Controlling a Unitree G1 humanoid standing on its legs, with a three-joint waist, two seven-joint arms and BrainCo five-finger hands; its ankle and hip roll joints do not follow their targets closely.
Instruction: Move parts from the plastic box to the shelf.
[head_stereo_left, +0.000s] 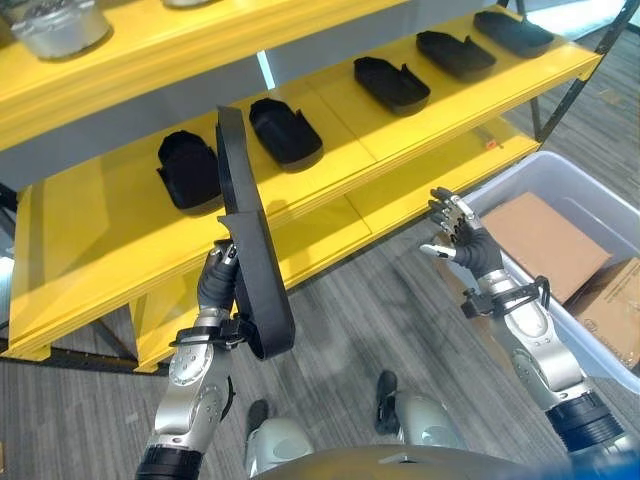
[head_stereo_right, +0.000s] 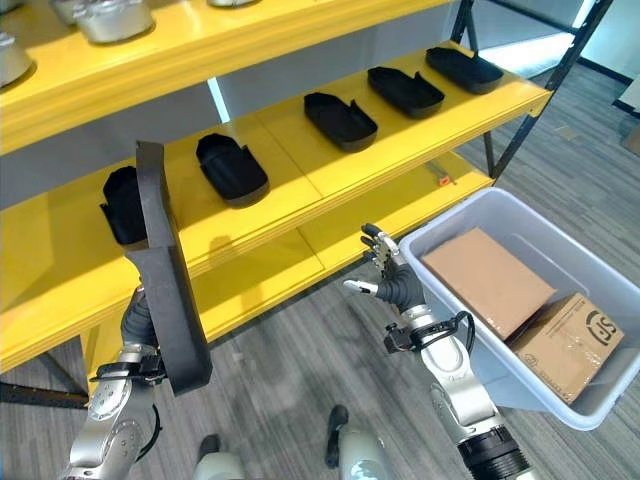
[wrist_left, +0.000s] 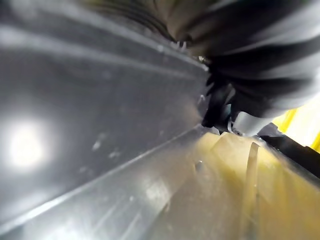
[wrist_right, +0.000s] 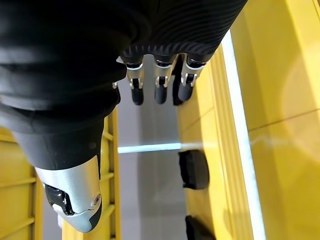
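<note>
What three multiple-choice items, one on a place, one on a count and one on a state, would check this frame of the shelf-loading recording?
1. Where is the long black part?
A. Lying in the plastic box
B. Held upright in the left hand, in front of the shelf
C. Flat on the floor

2. How many black parts lie in a row on the yellow shelf?
A. Two
B. Five
C. Eight

3. What is the right hand doing?
A. Open, holding nothing
B. Closed round a black part
C. Gripping the box rim

Answers:
1. B: the left hand grips the part near its middle, and it stands on end before the shelf.
2. B: five dark tray-like parts sit side by side along the middle level.
3. A: the right hand hangs with spread fingers between the shelf and the plastic box, touching neither.
</note>
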